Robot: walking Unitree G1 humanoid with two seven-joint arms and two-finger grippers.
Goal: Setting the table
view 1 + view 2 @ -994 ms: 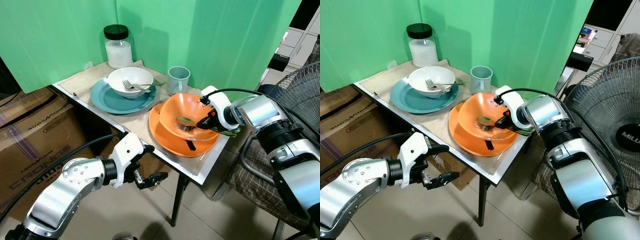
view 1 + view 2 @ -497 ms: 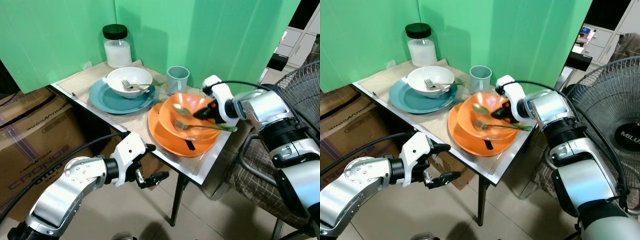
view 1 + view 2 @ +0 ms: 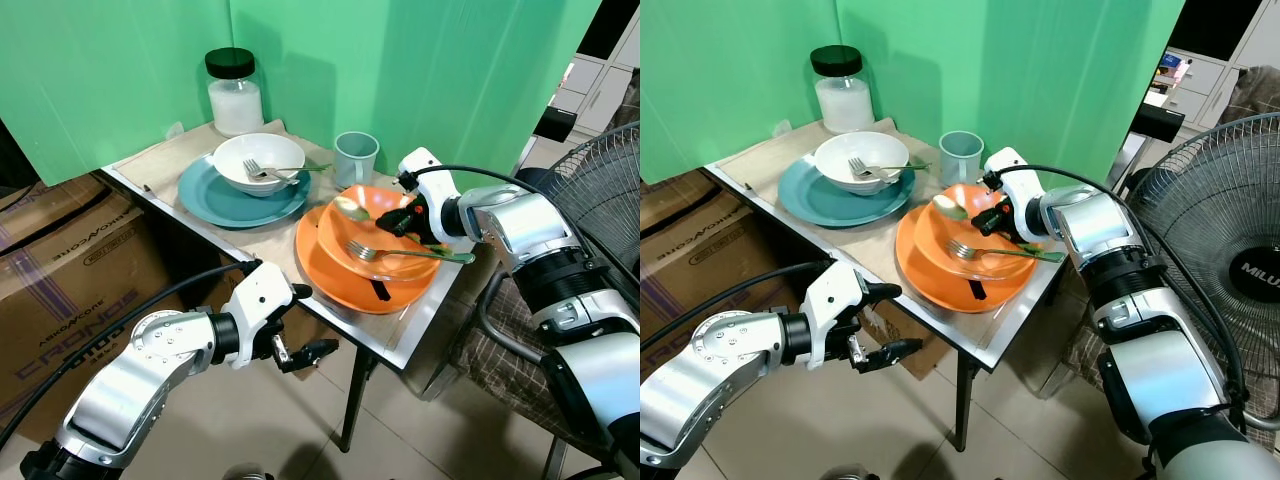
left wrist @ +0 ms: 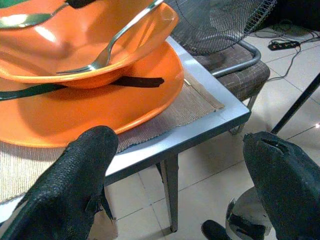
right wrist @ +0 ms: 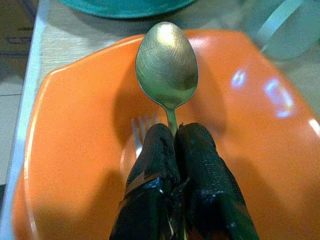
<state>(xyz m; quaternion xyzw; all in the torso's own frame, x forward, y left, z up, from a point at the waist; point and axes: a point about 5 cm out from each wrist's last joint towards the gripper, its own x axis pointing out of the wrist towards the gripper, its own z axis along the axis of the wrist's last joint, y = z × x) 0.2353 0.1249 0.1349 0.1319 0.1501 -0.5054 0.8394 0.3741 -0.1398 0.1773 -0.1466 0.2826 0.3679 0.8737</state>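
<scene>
An orange bowl (image 3: 345,240) sits on an orange plate (image 3: 340,285) at the table's near right corner. A fork (image 3: 400,252) lies in that bowl, its green handle over the right rim. My right gripper (image 3: 405,220) is shut on a spoon (image 3: 352,208), held just above the bowl's far side. In the right wrist view the spoon (image 5: 167,65) sticks out past the closed fingertips (image 5: 160,137). My left gripper (image 3: 300,322) hangs open just in front of the table's front edge, holding nothing; in the left wrist view its fingers (image 4: 75,185) frame the table corner.
Further back, a blue plate (image 3: 215,200) carries a white bowl (image 3: 260,160) with a fork in it. A pale blue cup (image 3: 357,157) and a white jar (image 3: 237,95) stand behind. Cardboard boxes (image 3: 70,260) sit left, a fan (image 3: 610,170) and a chair (image 3: 500,340) right.
My right gripper has lifted the spoon out of the orange bowl and carried it toward the bowl's far left side. The fork now lies in the bowl. The left arm has barely moved.
</scene>
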